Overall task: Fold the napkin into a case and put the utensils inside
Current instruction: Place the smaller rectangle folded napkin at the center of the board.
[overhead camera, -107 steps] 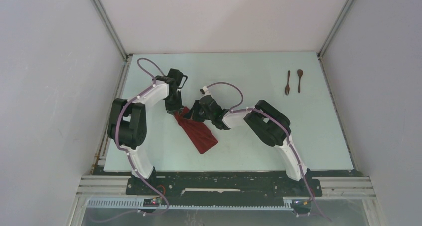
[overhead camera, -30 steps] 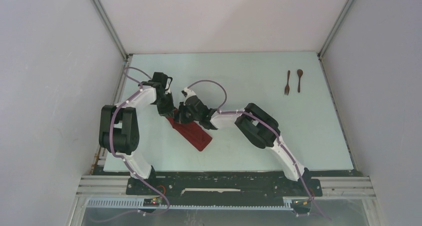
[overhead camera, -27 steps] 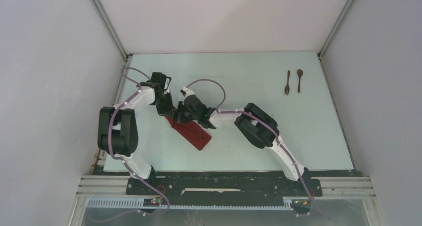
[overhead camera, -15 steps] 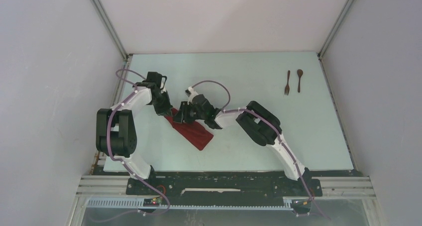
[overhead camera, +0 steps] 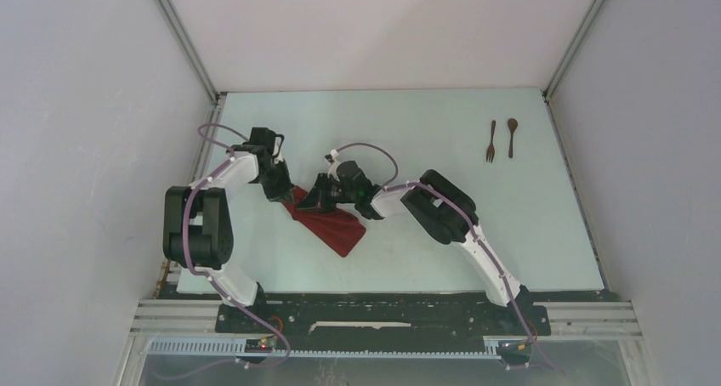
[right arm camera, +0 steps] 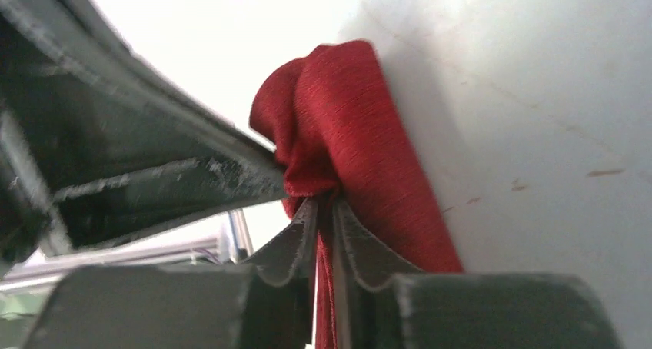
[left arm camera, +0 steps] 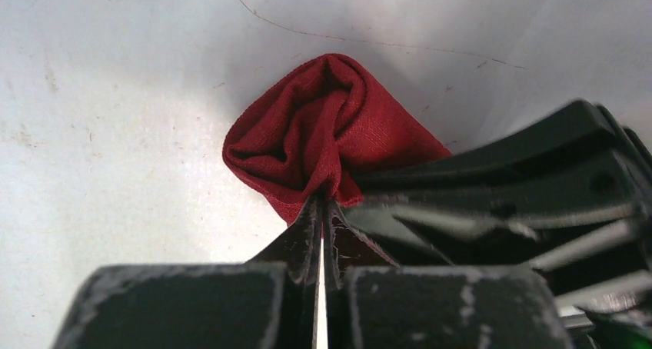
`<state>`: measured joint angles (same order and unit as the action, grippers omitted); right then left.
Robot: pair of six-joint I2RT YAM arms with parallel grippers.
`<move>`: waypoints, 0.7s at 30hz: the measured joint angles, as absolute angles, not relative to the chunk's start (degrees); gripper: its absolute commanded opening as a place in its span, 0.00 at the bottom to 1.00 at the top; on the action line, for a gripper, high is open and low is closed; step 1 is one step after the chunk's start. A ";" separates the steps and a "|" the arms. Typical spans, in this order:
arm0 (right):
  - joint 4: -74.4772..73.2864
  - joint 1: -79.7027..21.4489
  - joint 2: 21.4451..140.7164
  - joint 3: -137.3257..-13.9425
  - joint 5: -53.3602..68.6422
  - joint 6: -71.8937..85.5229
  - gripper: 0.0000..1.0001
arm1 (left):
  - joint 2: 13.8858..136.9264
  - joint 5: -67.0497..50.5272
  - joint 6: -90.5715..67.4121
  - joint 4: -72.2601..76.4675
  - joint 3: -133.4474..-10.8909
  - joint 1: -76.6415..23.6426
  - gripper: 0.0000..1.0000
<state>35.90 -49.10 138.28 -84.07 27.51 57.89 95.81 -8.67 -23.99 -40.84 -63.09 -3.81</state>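
Right now we hold the dark red soft cloth napkin (overhead camera: 333, 224) at its far-left end: our left gripper (left arm camera: 321, 204) is clenched on a bunched corner, and our right gripper (right arm camera: 327, 204) pinches the same bunch just beside it. Uneven pulling from grips so close could, we judge, drag the fold open or twist it. The napkin looks like a narrow creased strip, puckered at the held end, lying diagonally on the near-left part of the pale green flat worktop (overhead camera: 425, 131). The small dark brown wooden fork (overhead camera: 491, 141) and spoon (overhead camera: 512, 137) lie at its far right.
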 measured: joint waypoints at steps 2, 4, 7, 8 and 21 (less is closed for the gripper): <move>35.51 -49.08 139.85 -85.58 27.79 59.81 0.00 | 95.64 -9.34 -24.05 -40.53 -62.85 -3.73 0.00; 33.93 -48.99 141.08 -88.05 28.40 61.34 0.00 | 95.57 -9.85 -24.21 -40.05 -62.65 -3.73 0.00; 29.95 -49.32 141.64 -91.18 27.38 61.04 0.00 | 95.55 -10.31 -24.51 -39.40 -62.57 -3.66 0.00; 28.23 -49.58 141.67 -92.03 26.72 60.45 0.00 | 95.55 -10.28 -24.56 -39.29 -62.57 -3.57 0.00; 27.99 -51.05 140.20 -90.98 23.24 56.93 0.50 | 93.91 -8.97 -25.36 -40.64 -62.33 -0.36 0.00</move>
